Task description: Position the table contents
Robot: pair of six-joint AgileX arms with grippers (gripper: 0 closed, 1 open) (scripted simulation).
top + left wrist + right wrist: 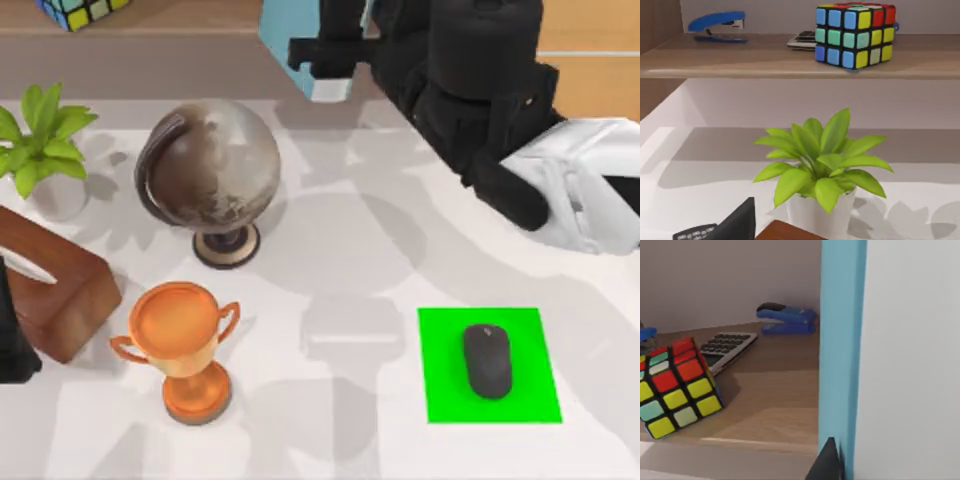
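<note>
Mouse, matte black, lies lengthwise on the green mat toward the table's right front, scroll wheel pointing away from the front edge, fully inside the mat's border. By my judgement the placing looks incomplete.

Right arm: raised over the back middle of the table, well apart from the mouse. Its wrist camera faces a blue book and a wooden shelf. Its fingers are closed on the book. Left arm: parked at the left edge of the table, beside the wooden tissue box; I cannot tell the state of its fingers.

Risks, as I judge them. (a) The right arm holds the blue book, so a careless retreat would carry it along. (b) A low sweep across the table could nudge the mouse, which is light and smooth and would slide off the mat. (c) On the left, the globe and the orange trophy stand tall on narrow bases; a swing of the left arm could tip either. The potted plant stands near that arm too.

Surface: broad white tabletop, smooth and pale, crossed by soft shadows.

Room: behind the table runs the shelf, carrying a colour cube, a blue stapler and a calculator, with a plain wall behind.
</note>
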